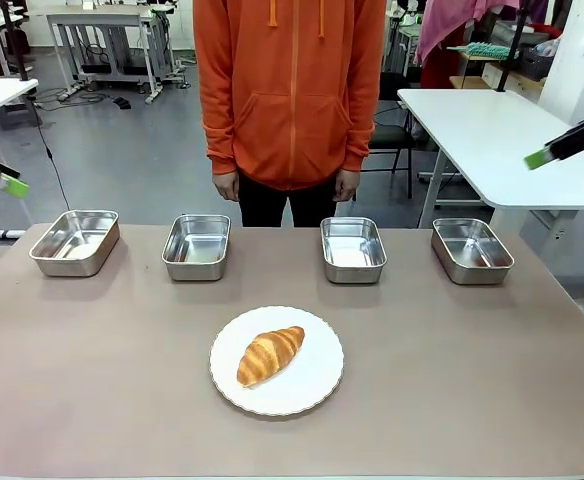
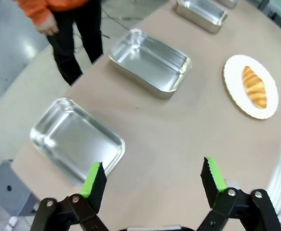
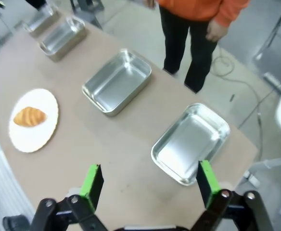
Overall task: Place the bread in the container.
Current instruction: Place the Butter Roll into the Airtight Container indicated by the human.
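Note:
The bread (image 1: 269, 355), a golden-brown croissant, lies on a round white plate (image 1: 317, 385) at the table's front middle; it also appears as the croissant (image 2: 254, 86) and croissant (image 3: 29, 116) in the wrist views. Four shiny steel containers stand in a row at the far side: far left (image 1: 74, 241), second (image 1: 197, 246), third (image 1: 352, 249), far right (image 1: 471, 250). My left gripper (image 2: 152, 182) hangs open high above the far-left pan (image 2: 75, 139). My right gripper (image 3: 149, 184) is open above the far-right pan (image 3: 191, 142). Both are empty and far from the bread.
A person in an orange hoodie (image 1: 290, 90) stands at the far edge, hands down. The left fingertip (image 1: 14, 186) and right fingertip (image 1: 538, 158) show off the table's sides. A white table (image 1: 492, 130) stands behind at right. Bare brown tabletop surrounds the plate.

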